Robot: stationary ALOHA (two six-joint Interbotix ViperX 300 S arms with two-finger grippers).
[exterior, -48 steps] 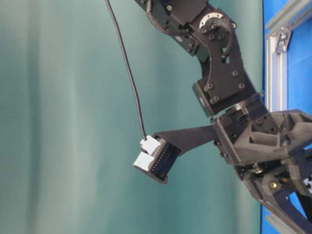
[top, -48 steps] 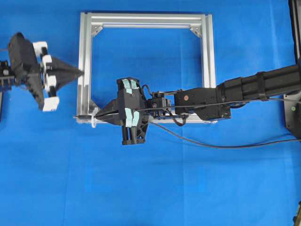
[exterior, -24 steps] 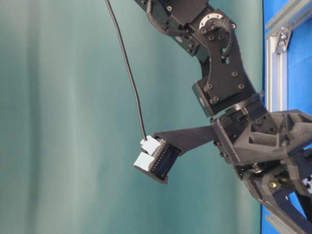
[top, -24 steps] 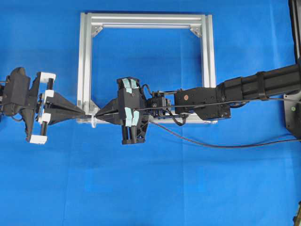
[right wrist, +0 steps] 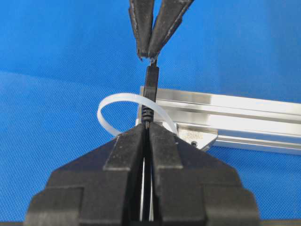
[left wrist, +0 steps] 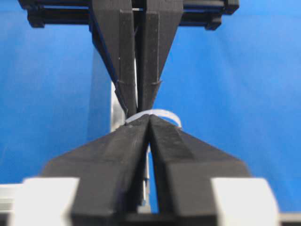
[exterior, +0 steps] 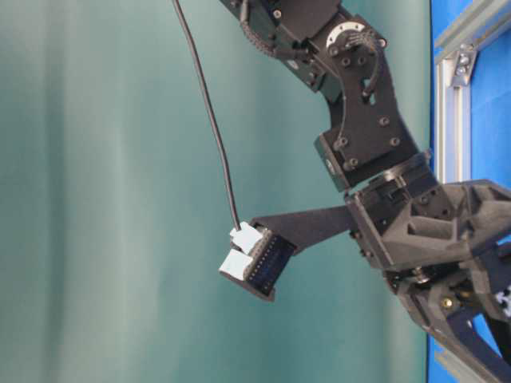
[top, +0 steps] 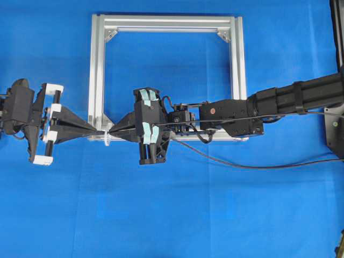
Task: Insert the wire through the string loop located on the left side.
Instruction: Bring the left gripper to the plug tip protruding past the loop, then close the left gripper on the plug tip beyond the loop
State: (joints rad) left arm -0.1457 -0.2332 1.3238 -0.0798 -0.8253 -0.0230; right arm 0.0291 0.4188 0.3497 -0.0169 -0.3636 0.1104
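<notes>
The string loop (top: 107,138) is a small whitish band at the silver frame's (top: 166,24) lower left corner. My right gripper (top: 114,130) is shut on the wire (top: 242,163) just behind its slim black plug (right wrist: 150,84). The plug pokes forward across the loop (right wrist: 110,106). My left gripper (top: 101,131) points at it from the opposite side, tip to tip. In the left wrist view the left gripper (left wrist: 149,118) has its jaws a narrow slit apart. The plug's silvery tip (left wrist: 145,181) shows in that slit. Whether they pinch it is unclear.
The wire trails right across the blue cloth, under the right arm (top: 290,99). The frame's bottom bar (right wrist: 235,108) lies just behind the loop. The table-level view shows only black arm links (exterior: 375,144), a cabled connector (exterior: 255,263) and a strip of frame.
The left gripper swung from beside the frame's left bar down to the corner, ending tip to tip with the right gripper. Over the last half second it barely moved. The right arm stayed put.
</notes>
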